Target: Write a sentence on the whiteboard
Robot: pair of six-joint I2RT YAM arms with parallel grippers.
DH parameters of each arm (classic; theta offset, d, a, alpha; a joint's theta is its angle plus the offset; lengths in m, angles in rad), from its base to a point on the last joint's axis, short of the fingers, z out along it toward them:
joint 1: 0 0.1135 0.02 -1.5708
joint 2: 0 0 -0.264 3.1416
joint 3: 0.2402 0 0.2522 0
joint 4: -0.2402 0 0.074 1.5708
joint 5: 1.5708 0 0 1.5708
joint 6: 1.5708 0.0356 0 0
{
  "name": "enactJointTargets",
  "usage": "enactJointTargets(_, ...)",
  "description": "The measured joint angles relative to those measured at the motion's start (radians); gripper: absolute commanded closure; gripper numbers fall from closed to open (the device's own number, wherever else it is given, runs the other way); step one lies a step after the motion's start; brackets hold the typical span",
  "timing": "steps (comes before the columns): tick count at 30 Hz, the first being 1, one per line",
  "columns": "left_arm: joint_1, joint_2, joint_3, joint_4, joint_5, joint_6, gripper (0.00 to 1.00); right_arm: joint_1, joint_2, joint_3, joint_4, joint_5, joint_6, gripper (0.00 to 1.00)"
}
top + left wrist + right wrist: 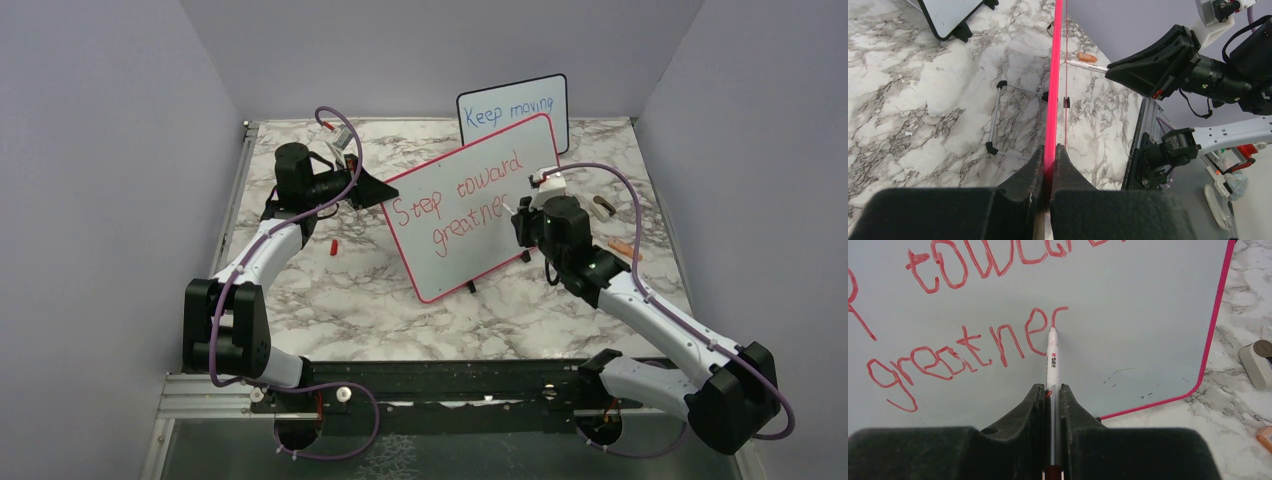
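Standing on its feet near the middle of the marble table (330, 300), the whiteboard (480, 255) is carrying the red sentence (462, 205), reading "Step toward" over "greatne" plus a half-made letter. The marker (1052, 357) is touching that stroke, pinched by the right gripper (1050, 390), while the left gripper (1049, 152) is clamping the pink frame. Light, even tip pressure is looking wise here. Behind, the smaller board (512, 112) is showing "Keep moving"
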Motion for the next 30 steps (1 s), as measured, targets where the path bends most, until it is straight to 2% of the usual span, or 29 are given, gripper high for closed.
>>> enactJointTargets(16,0.000,0.000,0.000,0.000,0.000,0.001,1.00,0.000,-0.009,-0.011,-0.056,0.064,0.027,1.00)
enactJointTargets(30,-0.001,0.000,0.000,0.000,0.000,0.001,1.00,0.000,-0.012,-0.012,-0.092,0.008,0.040,1.00)
